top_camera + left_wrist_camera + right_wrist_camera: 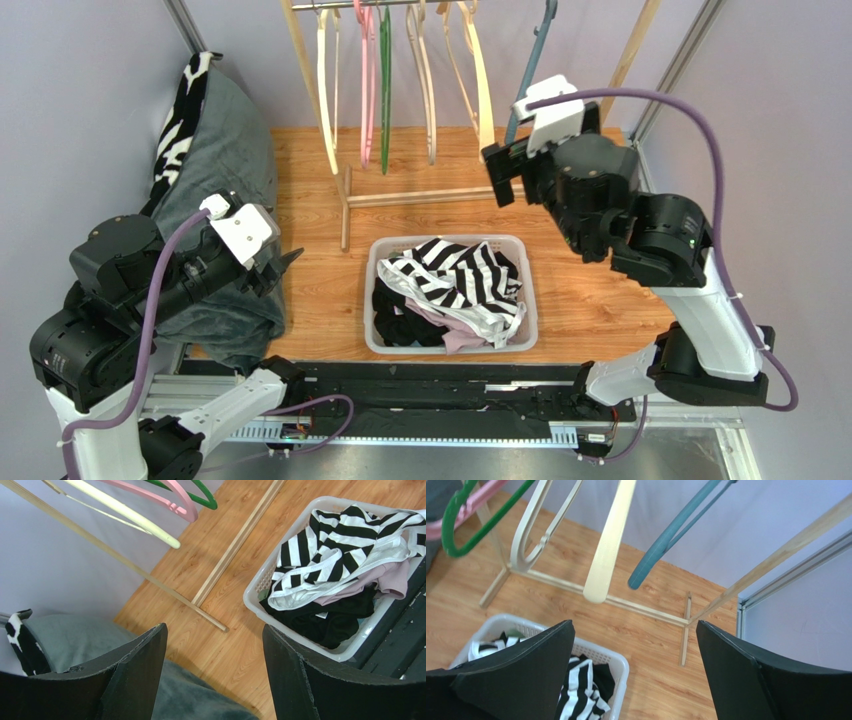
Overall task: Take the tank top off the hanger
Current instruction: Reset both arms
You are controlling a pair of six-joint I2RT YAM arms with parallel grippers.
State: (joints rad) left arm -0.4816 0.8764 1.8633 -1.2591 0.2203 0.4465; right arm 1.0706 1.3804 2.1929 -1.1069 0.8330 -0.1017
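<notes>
**Both arms hovering, grey blanket or cushion at the far left**

A big grey blanket or cushion is resting at the left edge of the scene. A zebra-print cloth (185, 100) is lying against its far side.

The left gripper (287, 262) is hovering just beside the near right edge of the blanket or cushion with its fingers spread and nothing between them. In the left wrist view, grey fabric (75, 635) is showing under the left finger.

The right gripper (500, 172) is raised at the right end of the rack (430, 197), near a blue hanger (530, 70). Its fingers are also parted and gripping nothing.

Bare cream (608, 545), pink (365, 90) and green (385, 90) hangers are hanging on the rack. A white basket (380, 262) is sitting near the middle of the table, holding striped clothes (460, 275).
</notes>
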